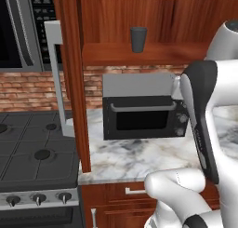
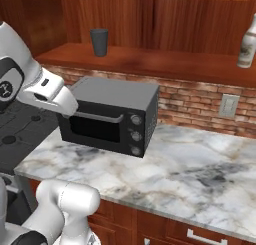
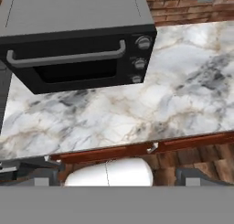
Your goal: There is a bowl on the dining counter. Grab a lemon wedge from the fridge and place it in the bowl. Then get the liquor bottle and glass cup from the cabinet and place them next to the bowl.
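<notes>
Black toaster oven [image 2: 112,116], stove [image 1: 35,162], wall outlet [image 2: 229,106]

arm [image 1: 204,129] raised, gripper [image 3: 117,175] jaws apparently wide apart.

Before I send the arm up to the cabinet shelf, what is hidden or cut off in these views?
- Liquor bottle: right base view, cut by the right edge; its top and far side are lost.
- Cabinet door: left base view, seen edge-on, its face unreadable.
- Glass cup: its contents are hidden by its dark wall.
- Toaster oven: left base view, right end covered by the arm.
</notes>
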You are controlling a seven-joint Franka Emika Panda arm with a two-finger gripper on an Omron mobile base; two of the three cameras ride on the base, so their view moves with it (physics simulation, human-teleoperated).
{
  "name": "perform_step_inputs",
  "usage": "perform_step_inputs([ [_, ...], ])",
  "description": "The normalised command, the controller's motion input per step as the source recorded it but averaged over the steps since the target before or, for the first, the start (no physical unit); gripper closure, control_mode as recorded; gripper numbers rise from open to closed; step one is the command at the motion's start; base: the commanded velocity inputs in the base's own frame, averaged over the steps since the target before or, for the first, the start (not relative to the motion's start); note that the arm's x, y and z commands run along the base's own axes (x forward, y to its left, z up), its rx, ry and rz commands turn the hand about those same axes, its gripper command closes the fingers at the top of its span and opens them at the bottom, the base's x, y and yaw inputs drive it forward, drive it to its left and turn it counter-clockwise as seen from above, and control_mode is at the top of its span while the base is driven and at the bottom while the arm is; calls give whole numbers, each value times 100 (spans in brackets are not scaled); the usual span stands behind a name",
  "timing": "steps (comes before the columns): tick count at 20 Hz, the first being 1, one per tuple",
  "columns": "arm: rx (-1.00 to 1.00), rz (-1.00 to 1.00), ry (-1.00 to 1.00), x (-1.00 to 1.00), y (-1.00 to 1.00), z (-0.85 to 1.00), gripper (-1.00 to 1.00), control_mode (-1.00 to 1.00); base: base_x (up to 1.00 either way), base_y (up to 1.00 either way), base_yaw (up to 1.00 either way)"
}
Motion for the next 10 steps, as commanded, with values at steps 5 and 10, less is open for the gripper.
perform_step_inputs([
  [5, 9, 0, -24, 3, -50, 46, -100, -100, 0, 0, 0],
  [10, 17, 0, -21, 30, -51, 46, -100, -100, 0, 0, 0],
])
